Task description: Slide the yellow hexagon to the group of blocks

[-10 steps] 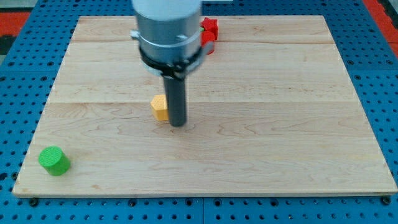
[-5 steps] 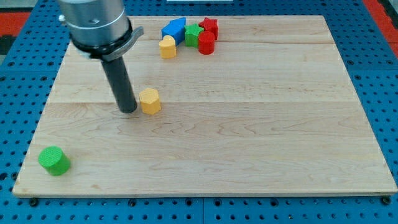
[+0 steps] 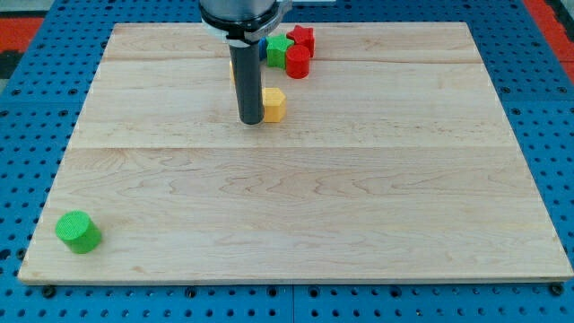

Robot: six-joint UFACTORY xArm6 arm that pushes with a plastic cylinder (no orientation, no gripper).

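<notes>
One shove: yellow hexagon (image 3: 274,104) moved toward group.

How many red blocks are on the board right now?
2: a red star-like block at the view's top and a red cylinder just below it. The rod may hide others.

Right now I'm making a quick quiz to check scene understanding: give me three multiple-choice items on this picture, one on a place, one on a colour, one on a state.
1. Where is my tip relative to the yellow hexagon?
A. at its left side in the view
B. at its right side
C. far below it

2. What colour is the cylinder near the view's bottom left corner?
A. red
B. blue
C. green

3. Is the yellow hexagon touching the red cylinder of the group?
A. yes
B. no, bare board lies between them
C. it is stacked on it

Answers: 1 A, the rod stands against the hexagon's left edge. 2 C, it is plainly green. 3 B, a gap shows.
</notes>
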